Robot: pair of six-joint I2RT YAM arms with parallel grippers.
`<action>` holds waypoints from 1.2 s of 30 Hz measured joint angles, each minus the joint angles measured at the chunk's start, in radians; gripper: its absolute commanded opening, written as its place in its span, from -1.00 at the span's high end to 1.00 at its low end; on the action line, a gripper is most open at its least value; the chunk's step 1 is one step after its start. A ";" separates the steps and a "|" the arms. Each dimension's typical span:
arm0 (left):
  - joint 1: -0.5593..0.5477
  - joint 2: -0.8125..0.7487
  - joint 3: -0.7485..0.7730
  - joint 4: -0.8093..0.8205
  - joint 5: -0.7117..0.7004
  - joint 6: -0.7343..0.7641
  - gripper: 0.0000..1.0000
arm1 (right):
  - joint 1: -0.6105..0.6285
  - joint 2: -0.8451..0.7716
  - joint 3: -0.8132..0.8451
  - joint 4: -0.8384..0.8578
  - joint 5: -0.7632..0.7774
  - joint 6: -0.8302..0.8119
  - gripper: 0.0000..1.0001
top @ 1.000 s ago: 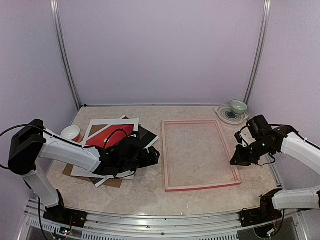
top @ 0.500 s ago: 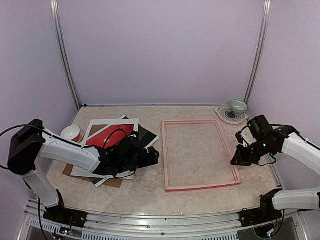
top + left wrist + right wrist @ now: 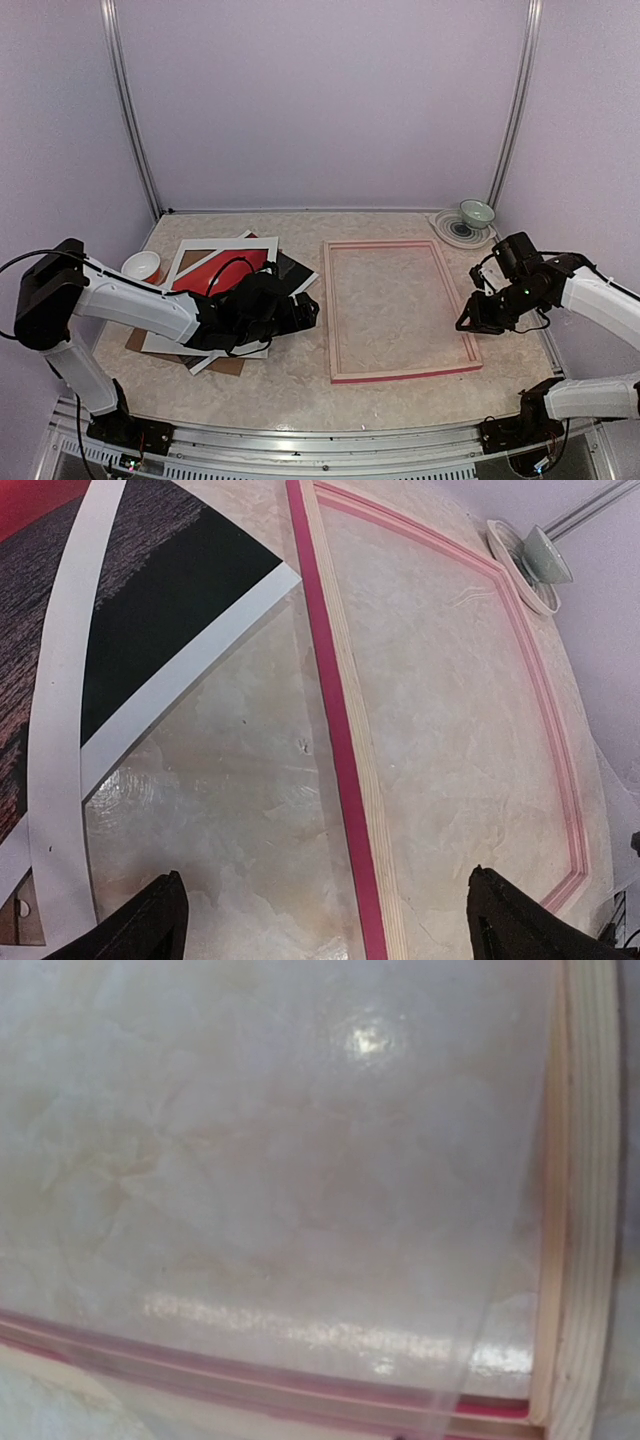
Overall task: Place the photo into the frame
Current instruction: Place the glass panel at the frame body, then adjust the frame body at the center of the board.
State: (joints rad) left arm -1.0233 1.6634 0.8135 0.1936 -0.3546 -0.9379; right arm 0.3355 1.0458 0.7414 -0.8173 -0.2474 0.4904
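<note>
Lilac walls close in a marble table (image 3: 300, 370). The left gripper (image 3: 308, 312) hovers low with its jaws spread wide and nothing between them. The photo (image 3: 215, 270) lies just behind those jaws, partly under a white mat (image 3: 262, 243). The frame (image 3: 398, 308) lies flat ahead of them, pale side up. The right gripper (image 3: 466, 322) sits at the frame's right rail, but whether its jaws are gripping cannot be told.

The left arm (image 3: 150, 305) hides most of the photo (image 3: 195, 275).
</note>
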 measured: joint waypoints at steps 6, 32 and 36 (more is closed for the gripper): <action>0.000 0.011 0.000 0.003 0.010 0.000 -0.92 | 0.000 0.003 0.000 0.006 0.002 0.004 -0.05; 0.000 0.169 0.188 -0.055 0.003 0.027 -0.96 | -0.016 0.050 -0.088 0.222 -0.056 0.143 -0.68; -0.003 0.238 0.265 -0.100 -0.014 0.031 -0.96 | -0.021 0.047 -0.114 0.262 -0.061 0.177 -0.70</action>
State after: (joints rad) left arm -1.0264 1.9018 1.0782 0.0937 -0.3691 -0.9073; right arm 0.3145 1.0924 0.6273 -0.5556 -0.3088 0.6674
